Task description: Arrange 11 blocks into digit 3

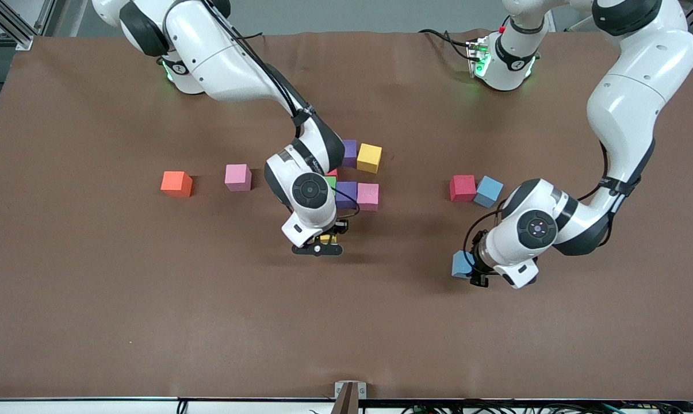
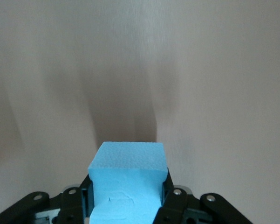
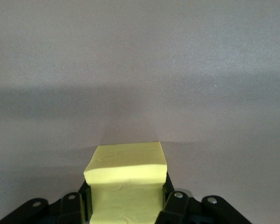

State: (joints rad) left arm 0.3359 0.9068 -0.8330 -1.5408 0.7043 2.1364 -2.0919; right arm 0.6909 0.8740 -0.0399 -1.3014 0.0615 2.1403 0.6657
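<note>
Gripping a light blue block (image 2: 128,179) between clenched jaws, the left gripper (image 1: 477,271) sits low over bare table (image 1: 208,322) toward the left arm's end; the right gripper (image 1: 323,241) likewise clamps a yellow block (image 3: 126,182) over open cloth, nearer the front camera than the central cluster; that cluster holds two purple blocks (image 1: 347,193), a second yellow block (image 1: 369,157), a pink block (image 1: 368,196) and a green block (image 1: 330,181) partly hidden by the right arm; a red block (image 1: 462,188) touches another light blue block (image 1: 488,191) near the left arm; a lone pink block (image 1: 237,177) and an orange cube (image 1: 176,184) lie toward the right arm's end.
</note>
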